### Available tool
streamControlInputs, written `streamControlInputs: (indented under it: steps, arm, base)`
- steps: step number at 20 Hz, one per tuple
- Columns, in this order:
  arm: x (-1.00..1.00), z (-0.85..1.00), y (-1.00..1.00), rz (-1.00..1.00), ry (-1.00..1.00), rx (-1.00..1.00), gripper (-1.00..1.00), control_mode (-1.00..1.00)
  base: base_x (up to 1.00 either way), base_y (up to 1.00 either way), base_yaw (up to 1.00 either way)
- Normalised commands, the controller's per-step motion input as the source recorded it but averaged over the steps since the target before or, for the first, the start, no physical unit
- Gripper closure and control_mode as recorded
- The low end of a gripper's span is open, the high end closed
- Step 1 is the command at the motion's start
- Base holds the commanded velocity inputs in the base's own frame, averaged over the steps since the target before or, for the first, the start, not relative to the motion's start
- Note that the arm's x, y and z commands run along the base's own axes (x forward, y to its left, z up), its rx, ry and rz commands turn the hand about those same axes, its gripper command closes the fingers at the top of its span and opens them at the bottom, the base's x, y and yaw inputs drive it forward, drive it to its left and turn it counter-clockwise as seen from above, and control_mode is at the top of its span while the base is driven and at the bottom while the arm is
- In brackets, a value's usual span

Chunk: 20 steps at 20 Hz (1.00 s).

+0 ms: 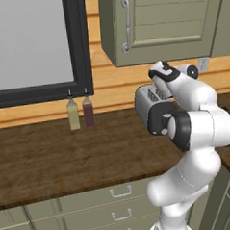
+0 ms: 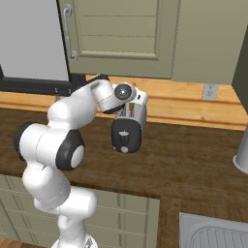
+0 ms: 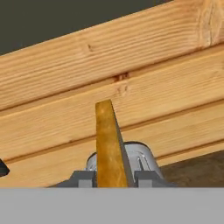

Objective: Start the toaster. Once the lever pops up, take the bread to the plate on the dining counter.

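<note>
The silver-grey toaster (image 2: 133, 121) stands on the dark wood worktop against the wall, and it also shows behind my arm (image 1: 144, 101). Its black end panel faces forward, with the lever (image 2: 124, 132) above a light round knob. My gripper (image 3: 114, 179) hovers over the toaster's top and is shut on the bread (image 3: 109, 140), a golden-tan slice seen edge-on between the grey fingers (image 3: 83, 178). The slice stands upright above the toaster (image 3: 142, 159). The plate and the dining counter are out of view.
Two bottles (image 1: 73, 114) (image 1: 88, 111) stand at the wall under a dark-framed window. Upper cabinets (image 2: 121, 34) hang right above the toaster. A sink (image 2: 213, 235) lies at the front right, and a grey vessel (image 2: 241, 157) stands at the right edge.
</note>
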Motion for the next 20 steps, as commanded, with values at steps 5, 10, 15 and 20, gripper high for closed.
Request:
streamControlInputs:
  steps: [5,10,15,20]
  arm:
    - [-0.94,0.76,-0.13,0.0,-0.26,0.02,1.0,-1.0]
    - [-1.0,0.81,-0.28,0.0,-0.06,0.0,1.0,-1.0]
    - [-1.0,0.98,-0.28,0.0,0.03,0.0,1.0,-1.0]
    - [-0.97,1.0,-0.11,0.0,0.06,-0.16,1.0,-1.0]
  base:
    - [0.0,0.0,0.0]
    - [0.0,0.0,0.0]
    - [0.0,0.0,0.0]
    - [0.0,0.0,0.0]
